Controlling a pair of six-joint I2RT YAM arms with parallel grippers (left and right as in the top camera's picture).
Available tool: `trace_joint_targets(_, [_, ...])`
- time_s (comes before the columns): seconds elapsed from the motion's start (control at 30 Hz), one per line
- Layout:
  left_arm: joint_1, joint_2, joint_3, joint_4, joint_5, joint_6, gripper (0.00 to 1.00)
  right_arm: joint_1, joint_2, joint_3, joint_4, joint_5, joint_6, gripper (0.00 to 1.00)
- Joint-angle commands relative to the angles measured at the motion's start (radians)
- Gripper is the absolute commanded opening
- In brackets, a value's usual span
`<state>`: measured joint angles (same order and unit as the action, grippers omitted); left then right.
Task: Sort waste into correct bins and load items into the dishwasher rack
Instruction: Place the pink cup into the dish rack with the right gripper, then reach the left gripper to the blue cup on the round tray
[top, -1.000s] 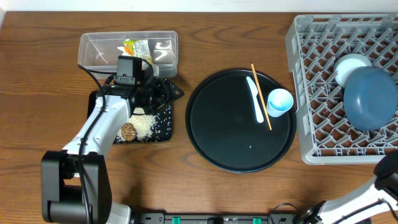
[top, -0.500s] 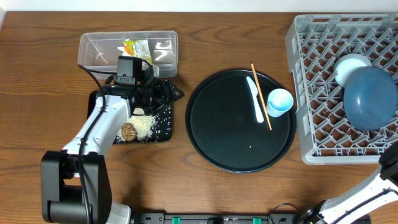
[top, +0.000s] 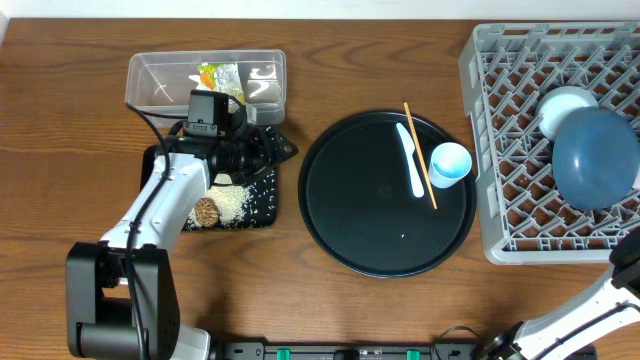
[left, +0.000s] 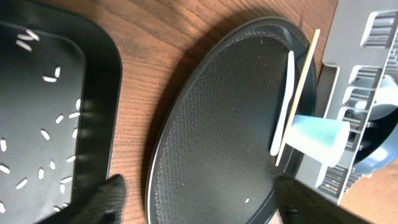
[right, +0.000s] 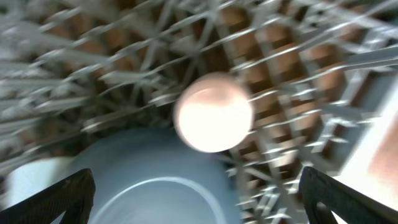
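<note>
My left gripper (top: 283, 150) hangs open over the right edge of the shallow black bin (top: 262, 205), which holds rice (top: 232, 203) and a brown lump (top: 206, 210). The clear bin (top: 150, 80) holds the printed wrapper (top: 218, 76). In the left wrist view the gripper (left: 199, 196) spans bare round tray, empty. A light blue cup (top: 449, 163), white utensil (top: 410, 160) and chopstick (top: 420, 155) lie on that tray. The dishwasher rack (top: 500, 120) holds the blue plate (top: 595, 155) and white bowl (top: 565, 103). My right gripper (right: 199, 205) is open above the plate (right: 149, 180), with the pink cup (right: 214, 112) lying free on the rack.
The large round black tray (top: 360, 220) lies between the bins and the rack. Bare wooden table shows in front of it and to its left. My right arm (top: 628, 270) enters at the lower right corner. The right wrist view is blurred.
My left gripper's fingers have spread a little wider in place. My right arm has shifted slightly toward the right edge of the overhead view.
</note>
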<state>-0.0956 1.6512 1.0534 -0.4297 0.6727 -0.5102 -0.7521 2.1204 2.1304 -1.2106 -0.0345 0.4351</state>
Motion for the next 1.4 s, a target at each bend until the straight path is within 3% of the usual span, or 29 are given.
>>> trace_joint_targets(0.0, [-0.004,-0.005,-0.010,-0.004,-0.011,0.047,0.85,0.008,-0.039,0.016,0.000,-0.247,-0.024,0.99])
trace_joint_targets(0.17, [-0.050,-0.007,-0.010,0.049,0.107,0.108,0.85,0.035,-0.103,0.016,0.022,-0.613,-0.096,0.99])
trace_joint_targets(0.27, [-0.103,-0.024,-0.007,0.092,0.139,0.131,0.85,0.054,-0.121,0.016,0.024,-0.706,-0.095,0.99])
trace_joint_targets(0.4, [-0.196,-0.067,-0.006,0.134,0.125,0.158,0.86,0.077,-0.122,0.016,-0.002,-0.694,-0.096,0.99])
trace_joint_targets(0.57, [-0.351,-0.086,-0.002,0.138,-0.028,0.150,0.88,0.097,-0.122,0.016,-0.060,-0.680,-0.096,0.99])
trace_joint_targets(0.73, [-0.467,-0.086,-0.002,0.233,-0.226,0.008,0.91,0.098,-0.122,0.016,-0.107,-0.664,-0.095,0.99])
trace_joint_targets(0.83, [-0.500,-0.086,-0.002,0.338,-0.244,-0.093,0.91,0.098,-0.122,0.016,-0.106,-0.621,-0.096,0.99])
trace_joint_targets(0.93, [-0.533,-0.082,0.002,0.415,-0.259,-0.101,0.91,0.098,-0.122,0.016,-0.106,-0.542,-0.096,0.99])
trace_joint_targets(1.2, [-0.567,-0.058,0.122,0.282,-0.327,-0.053,0.91,0.098,-0.122,0.016,-0.106,-0.336,-0.096,0.99])
trace_joint_targets(1.37, [-0.574,-0.029,0.366,-0.027,-0.351,0.082,0.91,0.097,-0.122,0.016,-0.106,-0.328,-0.096,0.99])
